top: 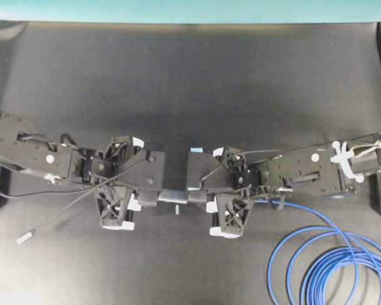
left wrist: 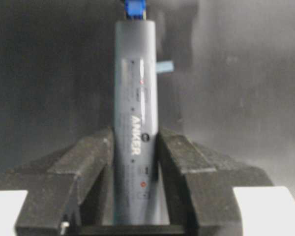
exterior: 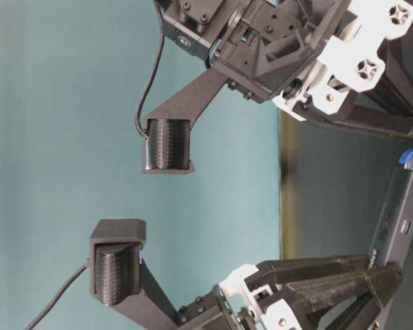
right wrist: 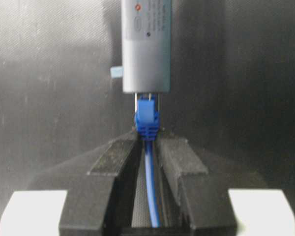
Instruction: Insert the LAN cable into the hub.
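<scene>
At centre-left of the overhead view, the left gripper (top: pixel 153 198) clamped the hub (top: pixel 173 196). Right of centre, the right gripper (top: pixel 200 198) pinched the LAN cable (right wrist: pixel 150 172) behind its plug (right wrist: pixel 147 118), partly entered. Keeping both aligned and pushing straight seemed best.

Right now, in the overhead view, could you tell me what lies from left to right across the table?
Grey cord's metal plug → left gripper → hub → right gripper → looped LAN cable.
</scene>
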Tool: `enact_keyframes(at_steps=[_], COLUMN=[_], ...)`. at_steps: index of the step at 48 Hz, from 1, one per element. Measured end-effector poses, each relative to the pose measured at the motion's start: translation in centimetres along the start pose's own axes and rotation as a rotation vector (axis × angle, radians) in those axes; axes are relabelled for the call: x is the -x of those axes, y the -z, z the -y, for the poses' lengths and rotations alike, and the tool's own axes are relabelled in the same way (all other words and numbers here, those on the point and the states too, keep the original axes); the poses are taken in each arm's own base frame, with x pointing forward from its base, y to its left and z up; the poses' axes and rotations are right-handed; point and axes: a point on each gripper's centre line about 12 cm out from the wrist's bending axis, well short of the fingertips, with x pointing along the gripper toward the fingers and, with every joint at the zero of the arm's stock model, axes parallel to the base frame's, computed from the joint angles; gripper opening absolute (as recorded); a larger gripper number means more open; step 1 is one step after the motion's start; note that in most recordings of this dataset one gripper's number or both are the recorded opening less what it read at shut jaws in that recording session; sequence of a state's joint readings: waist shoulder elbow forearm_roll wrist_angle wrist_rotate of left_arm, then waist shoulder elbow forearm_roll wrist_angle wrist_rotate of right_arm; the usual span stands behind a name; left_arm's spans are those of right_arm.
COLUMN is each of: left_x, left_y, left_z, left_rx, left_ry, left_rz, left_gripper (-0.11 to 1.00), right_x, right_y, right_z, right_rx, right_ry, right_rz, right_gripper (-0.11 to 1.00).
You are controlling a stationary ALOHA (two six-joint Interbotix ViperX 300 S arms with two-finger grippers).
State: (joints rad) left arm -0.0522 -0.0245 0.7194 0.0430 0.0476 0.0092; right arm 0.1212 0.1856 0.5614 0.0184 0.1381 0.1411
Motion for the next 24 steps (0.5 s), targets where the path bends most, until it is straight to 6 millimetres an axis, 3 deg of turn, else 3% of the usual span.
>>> enact_keyframes(at_steps=[17, 24], left_x=[0.3, 0.4], left_y=[0.8, 0.8], left_z=[0.1, 0.1], left_rx=[-0.003, -0.006], left_ry=[0.002, 0.002], left_rz=[-0.012, -0.008], left_gripper=[0.28, 0.28], right_x=[0.2, 0.6], right_y=[-0.4, -1.1], right_z=[0.0, 0.1], right_rx=[-0.001, -0.006], right_ry=[-0.002, -0.003], right_rz=[0.023, 0.048], right_gripper=[0.12, 0.52])
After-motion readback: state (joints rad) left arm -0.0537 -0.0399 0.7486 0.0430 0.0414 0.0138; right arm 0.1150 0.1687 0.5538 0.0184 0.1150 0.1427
